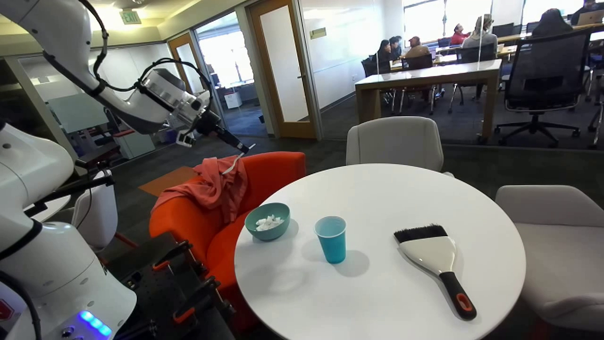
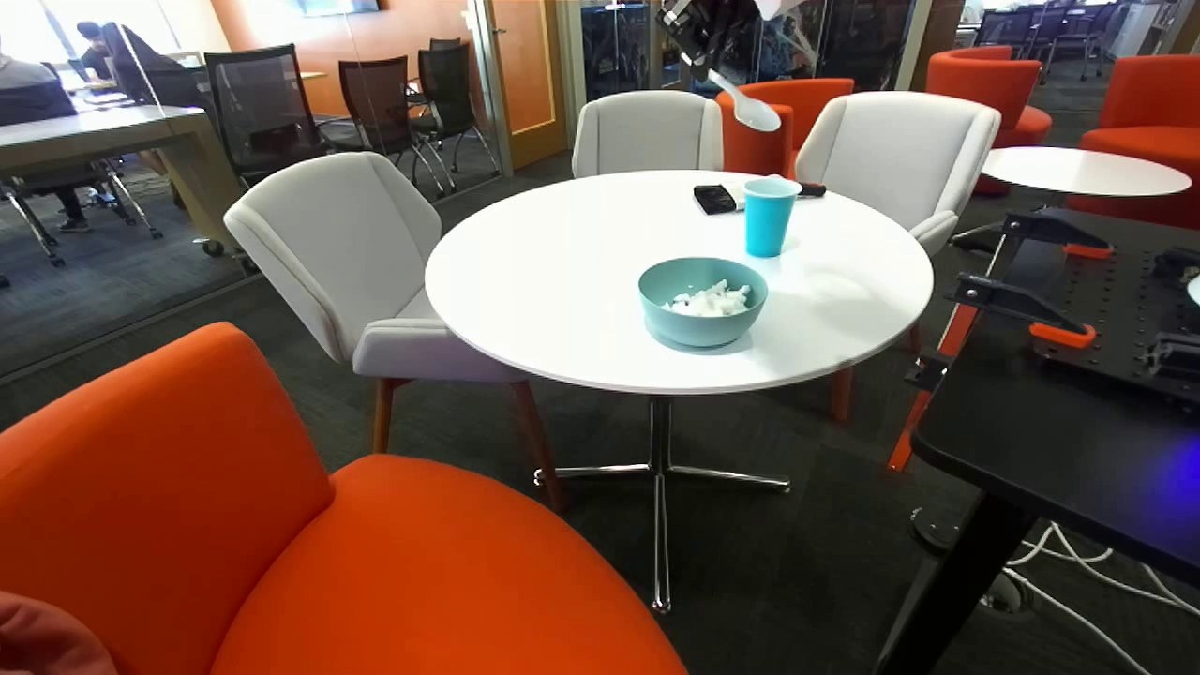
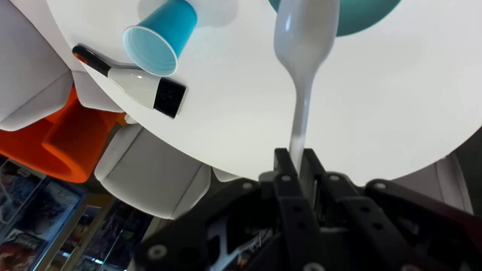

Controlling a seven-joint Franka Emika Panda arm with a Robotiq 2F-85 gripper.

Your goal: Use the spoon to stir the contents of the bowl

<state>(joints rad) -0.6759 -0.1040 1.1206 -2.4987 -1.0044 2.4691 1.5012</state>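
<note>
Pinching the spoon (image 3: 303, 75) by its handle, the claw (image 3: 296, 156) is closed around it, I'd guess so the free end can stir the white bits (image 1: 269, 223) in the bowl (image 1: 273, 234), at ten o'clock on the tabletop (image 1: 401, 198) in an exterior view.

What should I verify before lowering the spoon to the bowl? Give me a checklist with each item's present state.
1. Spoon gripped: ok; the tool clamps it by the handle.
2. Bowl upright on the table: ok.
3. Contents inside the bowl: ok; white pieces show in both exterior views.
4. Spoon down in the contents: not ok; it is held up, apart from the bowl.
5. Blue cup apart from the bowl: ok; it stands upright with a gap between.
6. Grip firm enough for stirring: cannot tell.
</note>
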